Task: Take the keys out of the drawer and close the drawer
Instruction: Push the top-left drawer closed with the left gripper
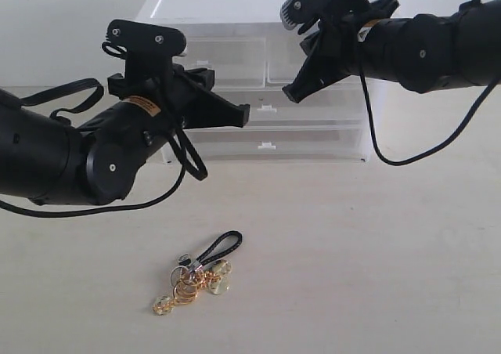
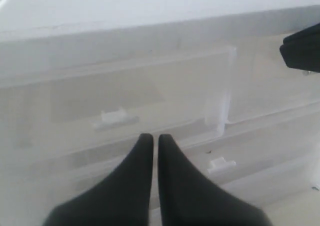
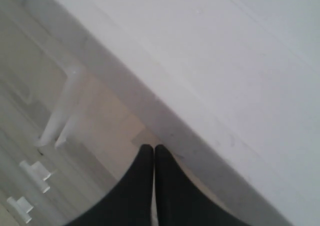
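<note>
The keys (image 1: 196,276), gold rings and round pieces on a black braided cord loop, lie on the table in front of the cabinet, away from both arms. The left half-width drawer (image 1: 225,61) (image 2: 115,88) with its small tab handle (image 2: 114,117) sits in the cabinet's top row; its front sticks out a little past its neighbour. My left gripper (image 1: 243,116) (image 2: 151,137) is shut and empty, just in front of and slightly below that drawer. My right gripper (image 1: 291,94) (image 3: 153,147) is shut and empty, close to the right half-width drawer (image 1: 283,60).
The translucent white cabinet (image 1: 344,111) stands at the back of the table, with two full-width drawers (image 1: 266,144) below the small ones. The right arm's black tip (image 2: 302,48) shows in the left wrist view. The cabinet top (image 3: 225,61) fills much of the right wrist view.
</note>
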Robot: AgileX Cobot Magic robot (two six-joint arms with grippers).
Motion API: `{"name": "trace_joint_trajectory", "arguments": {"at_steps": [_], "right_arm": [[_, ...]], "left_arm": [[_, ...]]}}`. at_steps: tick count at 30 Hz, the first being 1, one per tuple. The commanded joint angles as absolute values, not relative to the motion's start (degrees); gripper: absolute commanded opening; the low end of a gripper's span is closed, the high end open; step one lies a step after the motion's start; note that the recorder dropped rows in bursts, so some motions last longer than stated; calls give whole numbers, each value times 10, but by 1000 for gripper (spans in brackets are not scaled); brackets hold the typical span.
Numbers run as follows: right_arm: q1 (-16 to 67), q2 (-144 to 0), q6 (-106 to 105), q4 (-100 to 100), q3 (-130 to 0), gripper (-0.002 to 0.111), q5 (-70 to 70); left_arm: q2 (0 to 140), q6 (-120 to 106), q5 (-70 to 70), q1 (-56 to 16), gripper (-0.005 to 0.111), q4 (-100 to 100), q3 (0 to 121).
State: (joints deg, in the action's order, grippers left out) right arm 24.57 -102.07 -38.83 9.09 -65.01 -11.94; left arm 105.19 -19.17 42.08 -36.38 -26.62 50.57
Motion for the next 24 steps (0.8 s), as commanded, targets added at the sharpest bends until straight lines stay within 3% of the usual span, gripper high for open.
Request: {"name": "trace_joint_trajectory", "arguments": {"at_steps": [1,13,24], "right_arm": [[238,-1018,-391,97,-659,0,-190],[238,-1018,-391,97,-659,0,-190],[238,-1018,-396,97,-659,0,-192]], "left_arm": [[1048,-189,447,-365,4,-276,503],[1105,-211,469,-363,4,-276,572],[1163,-216,394,-305,4,-274,674]]}}
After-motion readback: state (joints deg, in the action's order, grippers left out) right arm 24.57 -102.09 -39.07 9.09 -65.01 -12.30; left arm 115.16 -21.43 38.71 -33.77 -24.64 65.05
